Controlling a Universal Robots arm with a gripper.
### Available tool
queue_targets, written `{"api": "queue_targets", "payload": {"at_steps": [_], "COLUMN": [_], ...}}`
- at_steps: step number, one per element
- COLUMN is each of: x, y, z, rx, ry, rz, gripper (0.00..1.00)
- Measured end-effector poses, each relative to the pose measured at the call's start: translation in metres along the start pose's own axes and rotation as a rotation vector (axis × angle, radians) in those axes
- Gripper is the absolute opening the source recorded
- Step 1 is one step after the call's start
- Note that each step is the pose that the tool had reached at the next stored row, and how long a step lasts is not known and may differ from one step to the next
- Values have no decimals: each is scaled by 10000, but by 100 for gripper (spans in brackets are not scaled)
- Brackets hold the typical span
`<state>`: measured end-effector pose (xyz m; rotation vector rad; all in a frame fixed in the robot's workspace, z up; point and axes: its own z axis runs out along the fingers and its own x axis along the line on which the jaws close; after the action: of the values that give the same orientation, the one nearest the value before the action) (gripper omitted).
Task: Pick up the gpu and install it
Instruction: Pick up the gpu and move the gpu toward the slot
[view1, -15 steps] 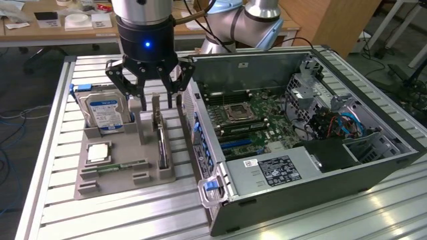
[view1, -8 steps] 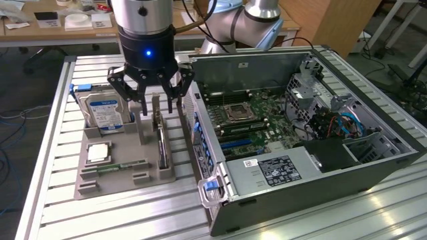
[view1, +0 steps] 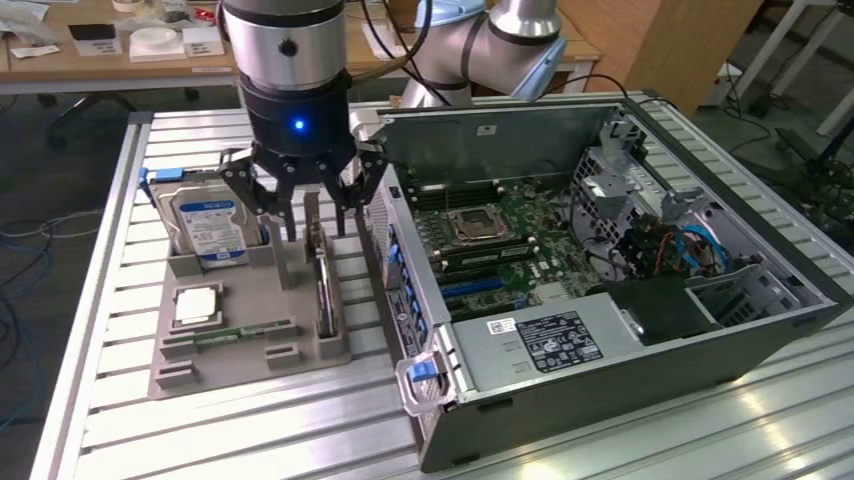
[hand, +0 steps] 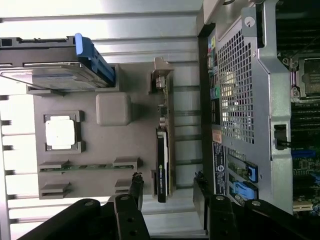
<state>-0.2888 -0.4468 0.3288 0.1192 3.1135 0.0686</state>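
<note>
The gpu (view1: 322, 280) is a thin dark card standing on edge in a slot of the grey holder tray (view1: 227, 375). Its metal bracket end rises at the back. My gripper (view1: 311, 212) hangs well above the card, over about its middle, open, with a finger on each side of the card and gaps between. In the wrist view the gpu (hand: 164, 150) runs between my two black fingertips (hand: 136, 181), and the gripper (hand: 167, 182) is open and not touching it.
The tray also holds a silver hard drive with a blue label (view1: 211, 225), a processor chip (view1: 196, 305) and a green memory stick (view1: 247, 331). The open computer case (view1: 747, 300) lies close to the exterior view's right of the tray, motherboard (view1: 501, 235) exposed.
</note>
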Motion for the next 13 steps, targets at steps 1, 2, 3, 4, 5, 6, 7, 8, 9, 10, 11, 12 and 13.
{"api": "queue_targets", "payload": {"at_steps": [1, 2, 3, 4, 5, 6, 7, 8, 9, 10, 11, 12, 13], "x": [0, 1, 1, 1, 1, 1, 1, 1, 1, 1, 1, 1, 1], "y": [-1, -2, -2, -3, -2, -3, -3, -3, -3, -3, -3, -3, -3], "z": [18, 36, 51, 60, 61, 61, 60, 61, 61, 62, 62, 62, 61], "rx": [0, 0, 0, -1, 1, 1, 2, 0, 0, 0, 0, 0, 0], "ry": [0, 0, 0, -1, 1, 1, 1, 0, 0, -1, -1, 0, 0], "rz": [0, 0, 0, 0, 0, 0, 0, 0, 0, 0, 0, 0, 0], "gripper": [53, 53, 53, 53, 53, 53, 53, 53, 53, 53, 53, 53, 53]}}
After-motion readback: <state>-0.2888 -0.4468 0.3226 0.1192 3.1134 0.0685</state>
